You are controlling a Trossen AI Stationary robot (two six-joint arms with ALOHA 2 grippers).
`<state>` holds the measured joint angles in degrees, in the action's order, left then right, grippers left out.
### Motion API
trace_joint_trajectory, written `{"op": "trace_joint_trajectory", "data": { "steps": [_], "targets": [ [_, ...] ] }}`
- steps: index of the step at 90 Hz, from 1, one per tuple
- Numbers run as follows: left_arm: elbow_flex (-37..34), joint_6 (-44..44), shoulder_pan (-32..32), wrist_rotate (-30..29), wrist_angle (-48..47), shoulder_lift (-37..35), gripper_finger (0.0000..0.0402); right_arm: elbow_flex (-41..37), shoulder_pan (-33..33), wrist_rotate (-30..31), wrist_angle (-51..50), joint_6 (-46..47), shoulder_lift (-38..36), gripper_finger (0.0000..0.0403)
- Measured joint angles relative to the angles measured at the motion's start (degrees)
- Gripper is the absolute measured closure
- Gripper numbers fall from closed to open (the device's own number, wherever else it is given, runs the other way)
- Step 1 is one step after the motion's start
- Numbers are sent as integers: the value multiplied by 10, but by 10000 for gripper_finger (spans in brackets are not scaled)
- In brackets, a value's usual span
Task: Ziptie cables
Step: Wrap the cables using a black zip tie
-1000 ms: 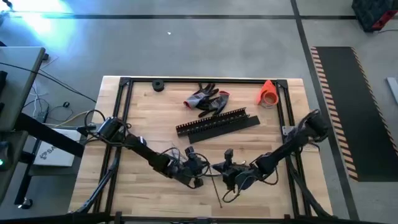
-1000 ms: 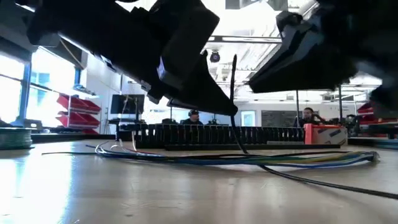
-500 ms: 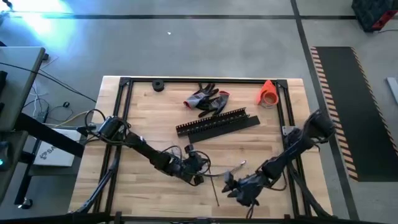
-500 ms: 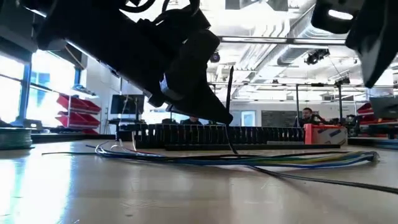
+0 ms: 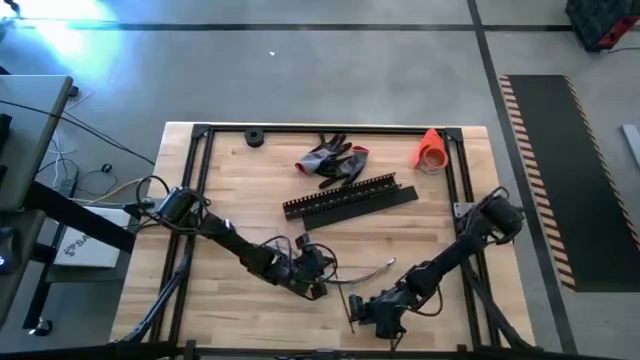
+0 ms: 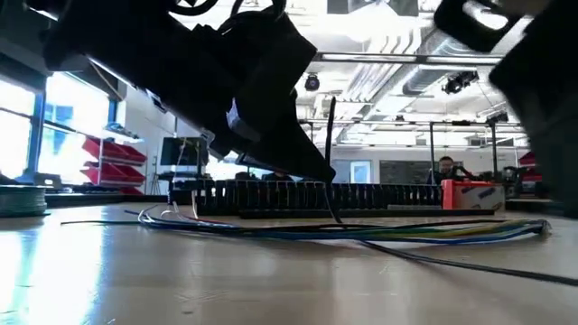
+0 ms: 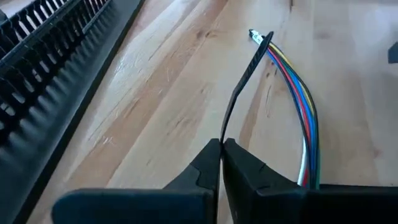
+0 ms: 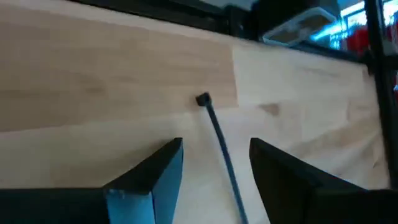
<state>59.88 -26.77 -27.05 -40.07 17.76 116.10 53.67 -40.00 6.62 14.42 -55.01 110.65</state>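
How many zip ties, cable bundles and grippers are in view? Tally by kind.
Zip ties: 1, the held zip tie
Cable bundles: 1, the cable bundle
Grippers: 2, the left gripper and the right gripper
Total: 4

Wooden table [image 5: 230, 310] with cables [image 5: 372, 272], slotted strips [image 5: 350, 196], gloves [image 5: 332, 160], orange cone [image 5: 430, 149].

The left arm reaches in low from the left edge, its hand [image 5: 318, 282] pinched tight near the middle. The right arm bends down from the right, its hand [image 5: 362, 312] spread apart near the front.
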Motion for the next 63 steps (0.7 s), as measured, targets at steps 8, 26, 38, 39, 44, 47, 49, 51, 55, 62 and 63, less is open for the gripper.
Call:
{"op": "trace_joint_trajectory", "data": {
  "steps": [8,26,38,39,44,47,49,51,55,62,63],
  "targets": [
    [0,-1,0,0,0,0,401,4,9,3,2,-16,0,231],
    [0,-2,0,0,0,0,401,3,33,-13,1,-54,6,231],
    [0,-20,0,-1,-2,0,401,4,40,-25,22,-68,25,231],
    [0,-23,0,-1,-3,0,401,4,40,-25,25,-68,27,231],
    [0,-40,2,-2,-6,2,401,6,40,-26,47,-65,38,231],
    [0,-50,2,-3,-10,3,401,6,39,-25,57,-63,44,231],
    [0,-57,2,-4,-12,4,401,6,39,-23,65,-60,47,231],
    [0,-63,2,-5,-12,7,401,6,39,-20,72,-56,50,231],
    [0,-76,2,-10,-12,12,401,6,39,-10,86,-42,54,231],
    [0,-92,1,-15,-12,22,401,6,42,0,112,-2,58,232],
    [0,-95,1,-15,-11,23,401,6,43,1,115,5,58,232]
  ]
}}
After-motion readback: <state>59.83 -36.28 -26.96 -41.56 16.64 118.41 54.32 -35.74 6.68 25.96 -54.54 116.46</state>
